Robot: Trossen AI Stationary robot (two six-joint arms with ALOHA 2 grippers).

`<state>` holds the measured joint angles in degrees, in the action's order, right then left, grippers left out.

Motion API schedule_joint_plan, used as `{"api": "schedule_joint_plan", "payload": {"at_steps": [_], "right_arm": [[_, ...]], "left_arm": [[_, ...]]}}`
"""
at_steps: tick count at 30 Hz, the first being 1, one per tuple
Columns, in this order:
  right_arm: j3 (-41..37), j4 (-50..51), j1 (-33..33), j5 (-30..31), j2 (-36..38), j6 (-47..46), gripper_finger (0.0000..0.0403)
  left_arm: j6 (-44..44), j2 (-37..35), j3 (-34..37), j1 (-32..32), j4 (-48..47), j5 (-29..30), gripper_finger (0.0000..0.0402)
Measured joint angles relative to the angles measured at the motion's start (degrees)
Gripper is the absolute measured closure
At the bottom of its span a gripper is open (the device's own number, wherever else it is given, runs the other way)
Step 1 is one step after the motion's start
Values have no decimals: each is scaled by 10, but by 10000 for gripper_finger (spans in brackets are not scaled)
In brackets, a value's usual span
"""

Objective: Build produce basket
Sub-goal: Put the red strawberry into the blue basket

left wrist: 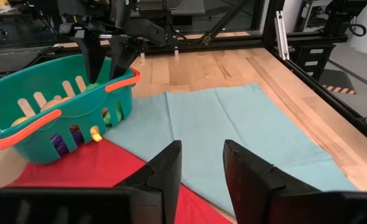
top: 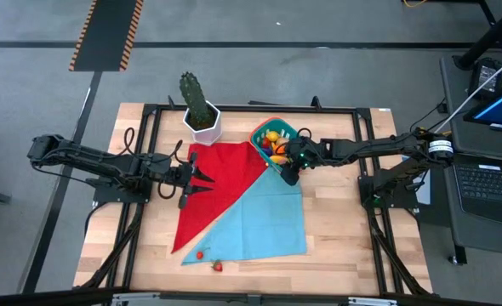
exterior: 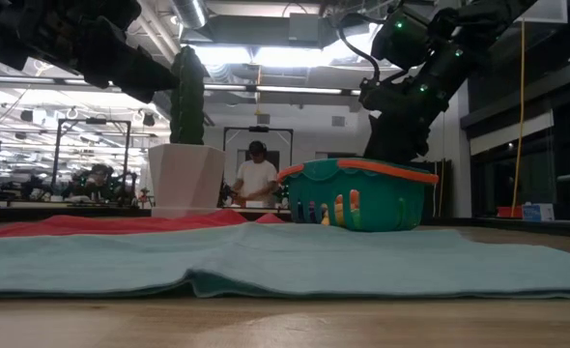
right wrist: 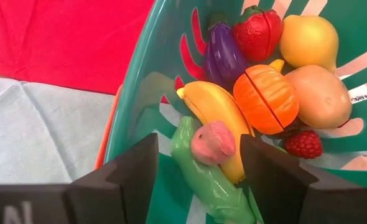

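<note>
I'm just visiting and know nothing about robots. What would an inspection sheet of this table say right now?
Surface: wooden table, with a red cloth and a light blue cloth spread on it.
Job's things: teal basket holds a banana, orange, eggplant, strawberry and more; two small red pieces lie at the near edge, one on the blue cloth's corner, one on the wood just by it.
Clutter: white pot with a cactus beside the basket.
Grippers: right claw open over the basket, a pink piece between its fingers; left claw open above the cloths, empty.
Cables: some run along the arms.
Surroundings: a person stands in the room behind; laptop at the right.
</note>
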<state>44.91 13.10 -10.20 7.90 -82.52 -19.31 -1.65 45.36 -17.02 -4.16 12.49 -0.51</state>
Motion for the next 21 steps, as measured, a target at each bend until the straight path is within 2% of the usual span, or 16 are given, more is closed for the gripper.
{"api": "schedule_joint_plan", "payload": {"at_steps": [8,12,15,21], "right_arm": [[0,-2,0,0,0,1,177],[0,-51,2,0,2,17,177],[0,-97,10,2,14,48,177],[0,-112,35,11,60,88,177]], "left_arm": [[0,0,0,0,0,0,306],[0,0,0,0,0,0,314],[0,0,0,0,0,0,319],[0,0,0,0,0,0,330]]}}
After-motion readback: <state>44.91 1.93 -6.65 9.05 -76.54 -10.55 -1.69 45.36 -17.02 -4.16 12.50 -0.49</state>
